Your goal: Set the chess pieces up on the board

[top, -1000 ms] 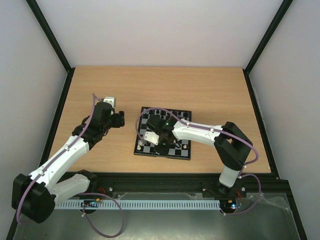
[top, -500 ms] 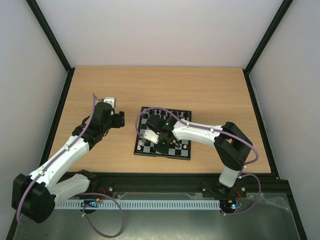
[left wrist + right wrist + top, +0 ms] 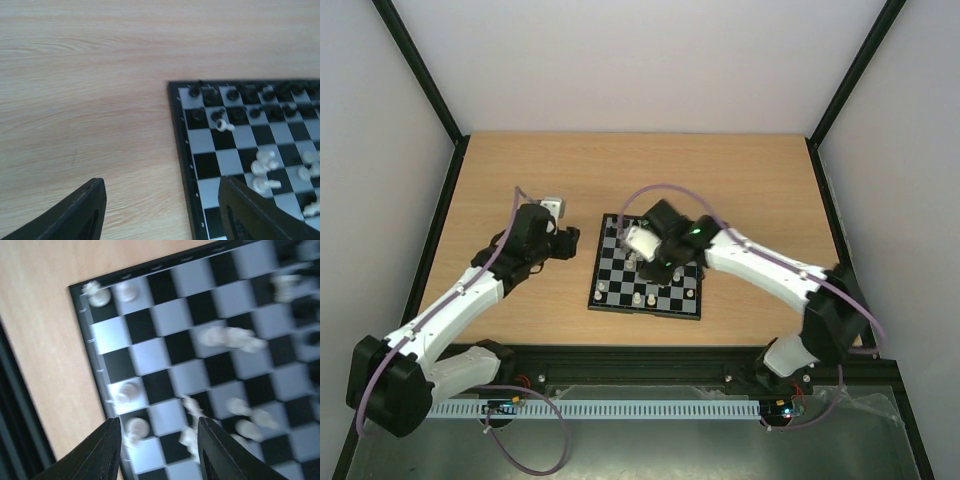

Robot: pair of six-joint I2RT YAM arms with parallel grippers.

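The board (image 3: 594,297) lies mid-table, with black chess pieces (image 3: 233,94) along its far rows and cream-white ones (image 3: 263,164) scattered nearer the arms. One white piece (image 3: 224,126) lies tipped beside the black ones. My left gripper (image 3: 162,200) hovers open over bare wood at the board's left rim (image 3: 180,150); its right finger (image 3: 245,212) overlaps the board's edge. My right gripper (image 3: 160,440) hangs open above the board, empty, with blurred white pieces (image 3: 128,392) below it. From above, the right gripper (image 3: 658,265) is over the board's middle and the left gripper (image 3: 569,240) is just left of it.
Black frame rails (image 3: 440,230) border the wooden table (image 3: 720,180) on the left, right and near sides. The right arm's forearm (image 3: 760,265) reaches across the board's right side. A cable (image 3: 665,190) loops over the board's far edge.
My right gripper opened, rose off the board's near-left squares and shifted toward the far side as the arm swung. The left gripper edged right toward the board and narrowed somewhat.
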